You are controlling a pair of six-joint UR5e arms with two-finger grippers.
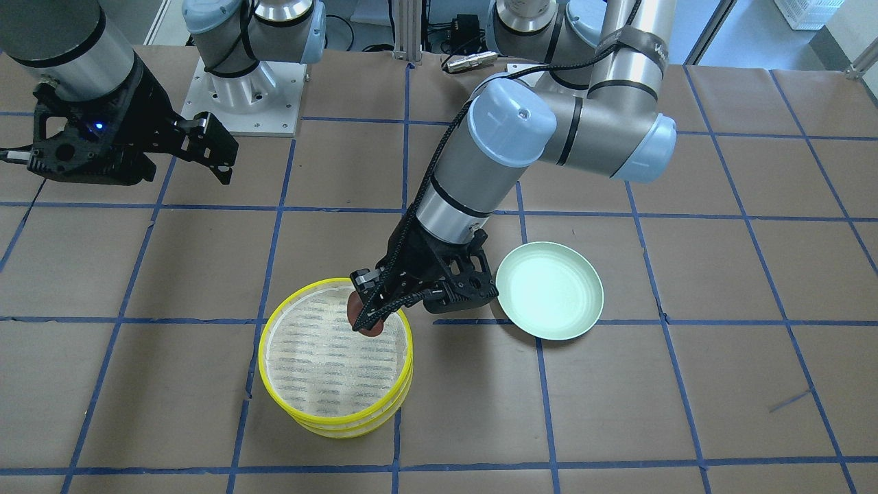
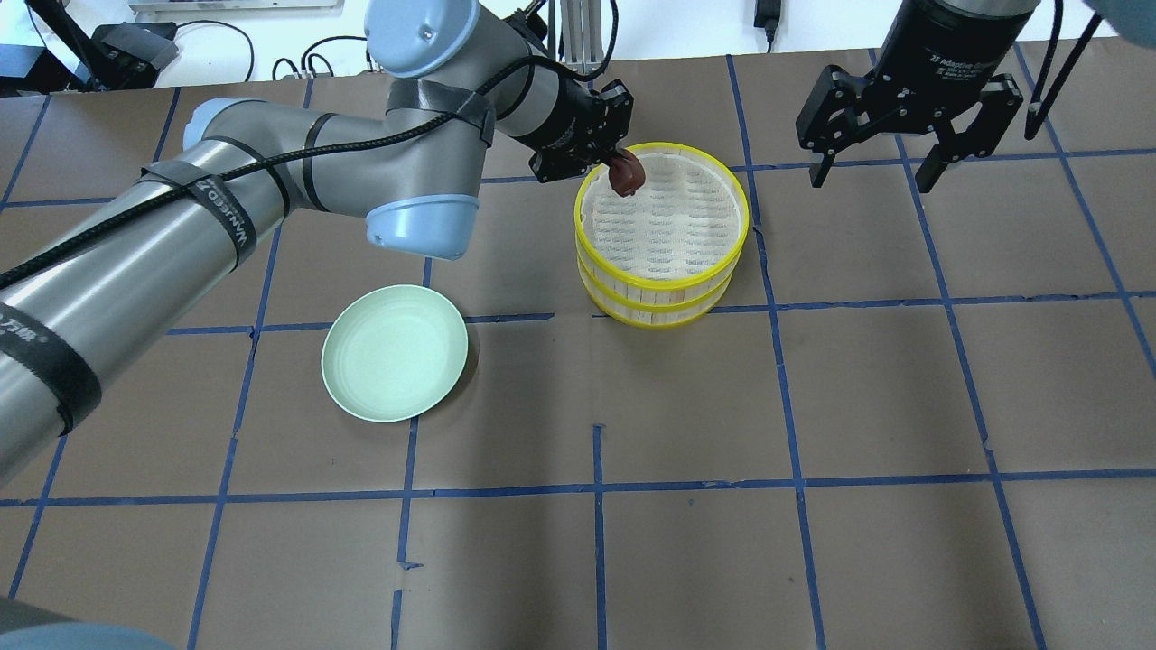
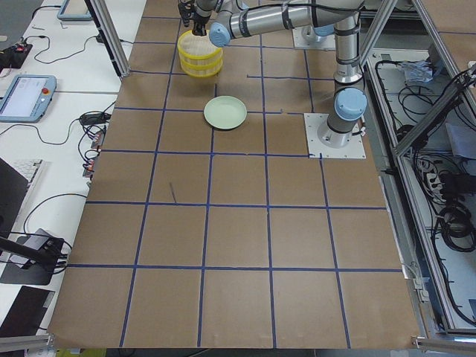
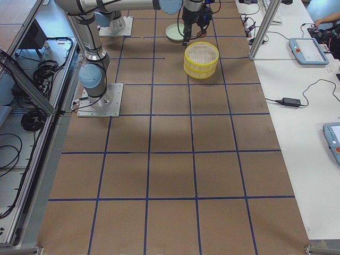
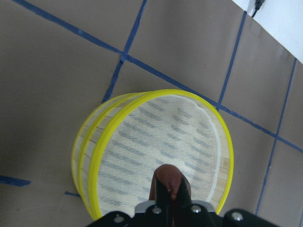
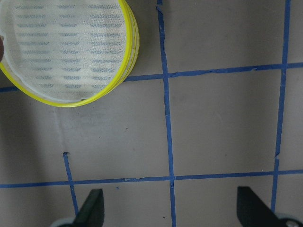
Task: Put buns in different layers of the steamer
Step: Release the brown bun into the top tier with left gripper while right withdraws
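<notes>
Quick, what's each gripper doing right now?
Left gripper: shut on brown bun, above steamer.
Right gripper: open, empty.

Robotics lab: two industrial arms (image 2: 226, 208) bolted to metal base plates (image 3: 315, 149) on a desk (image 2: 813, 406) papered brown w/ a blue tape grid. Teach pendants (image 3: 26, 97), loose cables (image 3: 446, 216) & alum. framing (image 3: 109, 37) ring the rig.

Silver-grey tubular links with pale blue joint caps; black braided cable (image 1: 439, 156) banded along the left arm (image 2: 352, 176), white lettering on the straps; matte black skeletal right gripper (image 2: 871, 176) with white-printed collar; white screwed base plate (image 1: 281, 118)
</notes>
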